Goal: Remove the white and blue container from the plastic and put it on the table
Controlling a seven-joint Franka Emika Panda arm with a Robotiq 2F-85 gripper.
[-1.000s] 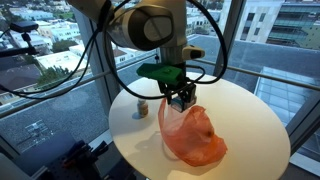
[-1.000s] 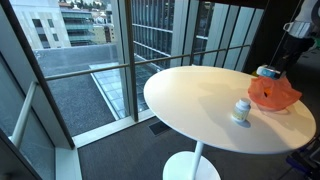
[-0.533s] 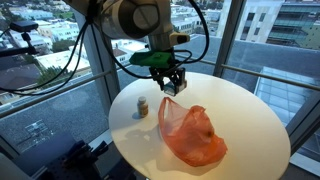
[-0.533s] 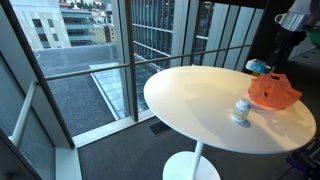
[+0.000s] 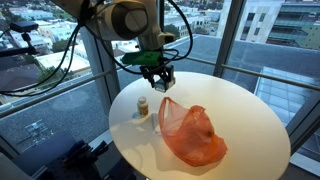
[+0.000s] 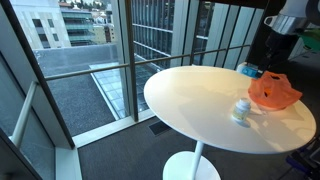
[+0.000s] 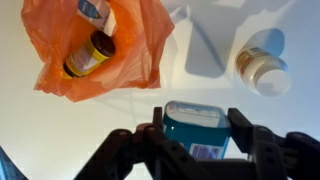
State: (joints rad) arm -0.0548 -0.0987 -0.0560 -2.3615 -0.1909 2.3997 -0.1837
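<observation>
The gripper (image 5: 157,80) is clamped on the white and blue container (image 7: 195,128) and holds it in the air over the table (image 5: 245,110), just beside the orange plastic bag (image 5: 192,135). A brown bottle (image 7: 88,55) lies inside the bag. A small white bottle (image 5: 142,105) stands near the bag.

Round white table (image 6: 195,100) beside glass walls (image 6: 150,35) (daylit city outside).

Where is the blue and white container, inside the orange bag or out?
Out. The gripper holds the white and blue container clear of the orange plastic bag, above the table.
</observation>
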